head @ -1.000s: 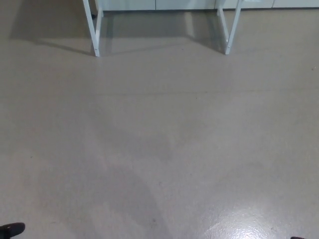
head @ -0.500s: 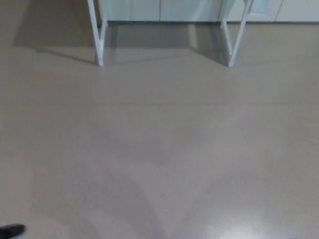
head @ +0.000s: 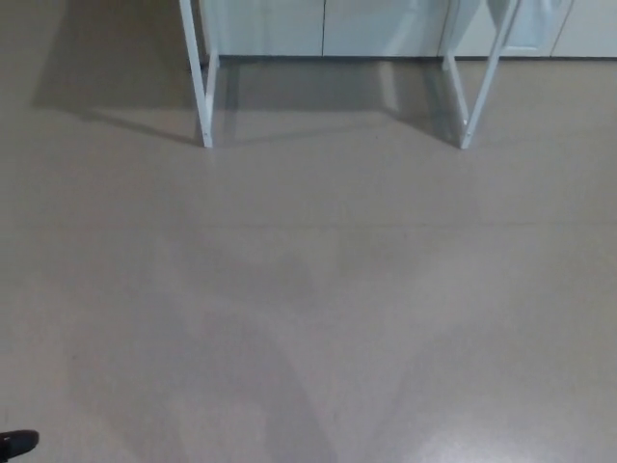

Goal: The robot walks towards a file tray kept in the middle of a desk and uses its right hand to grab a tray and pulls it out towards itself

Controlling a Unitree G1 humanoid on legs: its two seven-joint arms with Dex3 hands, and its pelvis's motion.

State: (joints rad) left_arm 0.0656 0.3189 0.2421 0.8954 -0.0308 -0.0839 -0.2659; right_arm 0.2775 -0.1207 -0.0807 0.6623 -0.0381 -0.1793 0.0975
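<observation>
Far ahead, at top of view: white worktop legs (head: 203, 87) on grey floor (head: 318, 289). File tray out of view, presumably above them. Only a sliver of the left hand visible, grip state unknown.

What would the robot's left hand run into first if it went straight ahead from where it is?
Only a black sliver of the left hand shows, so its heading is unclear. Straight ahead the way looks free over the floor; the white desk leg stands farther on, off to the side.

White frame legs (head: 204, 87) stand on the grey floor (head: 318, 289) before pale cabinets (head: 318, 24).
</observation>
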